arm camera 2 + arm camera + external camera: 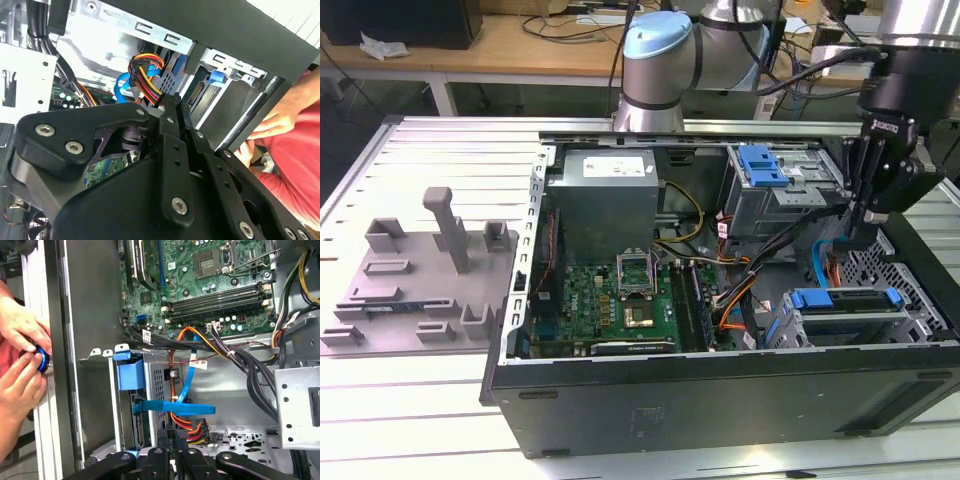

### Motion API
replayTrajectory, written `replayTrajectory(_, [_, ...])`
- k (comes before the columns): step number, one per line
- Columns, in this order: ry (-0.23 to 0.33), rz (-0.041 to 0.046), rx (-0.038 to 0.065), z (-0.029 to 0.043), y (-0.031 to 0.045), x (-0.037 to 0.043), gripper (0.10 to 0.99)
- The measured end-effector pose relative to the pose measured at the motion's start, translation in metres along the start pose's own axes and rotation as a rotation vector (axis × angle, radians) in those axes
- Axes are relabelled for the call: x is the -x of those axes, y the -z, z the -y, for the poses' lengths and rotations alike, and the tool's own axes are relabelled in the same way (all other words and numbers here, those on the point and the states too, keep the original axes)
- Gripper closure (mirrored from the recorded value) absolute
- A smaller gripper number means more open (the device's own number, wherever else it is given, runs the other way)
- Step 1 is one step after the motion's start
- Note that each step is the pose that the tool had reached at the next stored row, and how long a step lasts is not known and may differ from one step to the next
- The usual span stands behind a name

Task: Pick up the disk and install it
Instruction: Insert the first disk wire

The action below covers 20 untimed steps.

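Disk (845, 300) just below pincer (861, 238)

Arm (655, 60) aloft, hand (858, 232) vertical with tips downward, its 2 fingers (172, 131) nearly together, something between.

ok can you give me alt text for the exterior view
A robot arm's black gripper hangs over an open computer case, at the exterior view's right, just above the disk in its blue bracket in a drive cage. A grey fixture lies on the white table beside the case.
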<state>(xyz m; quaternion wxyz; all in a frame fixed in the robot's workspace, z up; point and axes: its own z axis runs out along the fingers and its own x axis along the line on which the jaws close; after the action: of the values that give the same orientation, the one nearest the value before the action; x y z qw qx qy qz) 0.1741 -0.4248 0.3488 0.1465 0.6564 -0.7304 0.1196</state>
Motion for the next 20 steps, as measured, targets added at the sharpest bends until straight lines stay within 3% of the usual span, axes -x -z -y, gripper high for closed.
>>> replayTrajectory(3, [0.005,0.0311,0.011,0.0019,-0.0018,-0.0046,0.922])
replayTrajectory(4, [0.007,0.0522,0.016,0.0026,-0.0028,-0.0071,0.922])
replayTrajectory(6, [0.010,0.0849,0.021,0.0041,-0.0048,-0.0124,0.922])
replayTrajectory(9, [0.011,0.1039,0.023,0.0054,-0.0073,-0.0196,0.922])
replayTrajectory(13, [0.014,0.1173,0.023,0.0063,-0.0089,-0.0242,0.922])
replayTrajectory(15, [0.016,0.1326,0.019,0.0066,-0.0095,-0.0262,0.922])
replayTrajectory(19, [0.018,0.1720,0.016,0.0073,-0.0115,-0.0320,0.922])
replayTrajectory(20, [0.018,0.1761,0.016,0.0075,-0.0122,-0.0339,0.922])
